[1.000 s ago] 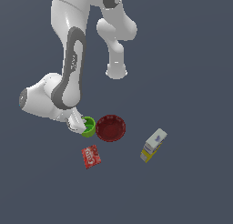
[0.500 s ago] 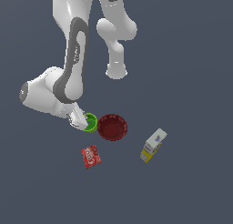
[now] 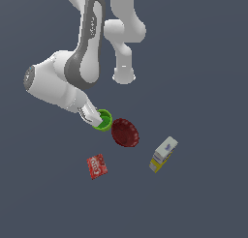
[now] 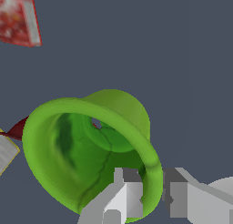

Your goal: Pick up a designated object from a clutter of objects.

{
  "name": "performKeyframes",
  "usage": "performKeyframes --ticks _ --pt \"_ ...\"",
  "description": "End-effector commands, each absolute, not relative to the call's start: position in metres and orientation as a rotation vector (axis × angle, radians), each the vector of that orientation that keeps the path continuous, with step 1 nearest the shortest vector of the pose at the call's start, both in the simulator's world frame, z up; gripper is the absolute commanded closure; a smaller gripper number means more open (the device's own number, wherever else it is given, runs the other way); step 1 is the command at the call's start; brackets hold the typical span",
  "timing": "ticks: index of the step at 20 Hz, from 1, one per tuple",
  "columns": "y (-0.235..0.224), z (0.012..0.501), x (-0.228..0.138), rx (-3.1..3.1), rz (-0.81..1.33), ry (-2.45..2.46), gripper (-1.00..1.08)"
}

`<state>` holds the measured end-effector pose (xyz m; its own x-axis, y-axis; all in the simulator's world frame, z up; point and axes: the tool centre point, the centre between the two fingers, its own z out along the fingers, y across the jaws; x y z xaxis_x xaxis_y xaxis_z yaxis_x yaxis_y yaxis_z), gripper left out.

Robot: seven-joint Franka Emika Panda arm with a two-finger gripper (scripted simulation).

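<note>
The small bright green cup (image 3: 103, 120) hangs tilted at my gripper (image 3: 95, 117), off the floor in the exterior view. In the wrist view the cup (image 4: 91, 150) fills the middle, its darker inside facing the camera. My gripper (image 4: 152, 193) is shut on the cup's thick rim, with one finger (image 4: 122, 196) inside and the other outside. The dark red ribbed bowl (image 3: 125, 132) lies just to the exterior view's right of the cup. The flat red packet (image 3: 97, 166) lies below them. The white-and-yellow box (image 3: 163, 154) lies further right.
The arm's white base (image 3: 123, 75) stands behind the clutter. In the wrist view the red packet (image 4: 18, 18) shows at one corner, and slivers of the red bowl (image 4: 16, 127) and the box (image 4: 5, 154) show at the edge behind the cup.
The gripper has risen with the green cup in it, moving up and slightly to the exterior view's right. The red bowl has shifted a little. Packet and box have not moved.
</note>
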<state>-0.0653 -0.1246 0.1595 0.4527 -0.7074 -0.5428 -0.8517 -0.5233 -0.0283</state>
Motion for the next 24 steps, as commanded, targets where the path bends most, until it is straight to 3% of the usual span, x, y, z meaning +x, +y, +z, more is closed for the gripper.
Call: performKeyframes --ticks 1,24 --pt "-0.11 0.182 -0.07 -2.412 0.688 1.333 1.08" --pt "0.028 0.404 -0.115 -2.414 0.69 1.332 1.08"
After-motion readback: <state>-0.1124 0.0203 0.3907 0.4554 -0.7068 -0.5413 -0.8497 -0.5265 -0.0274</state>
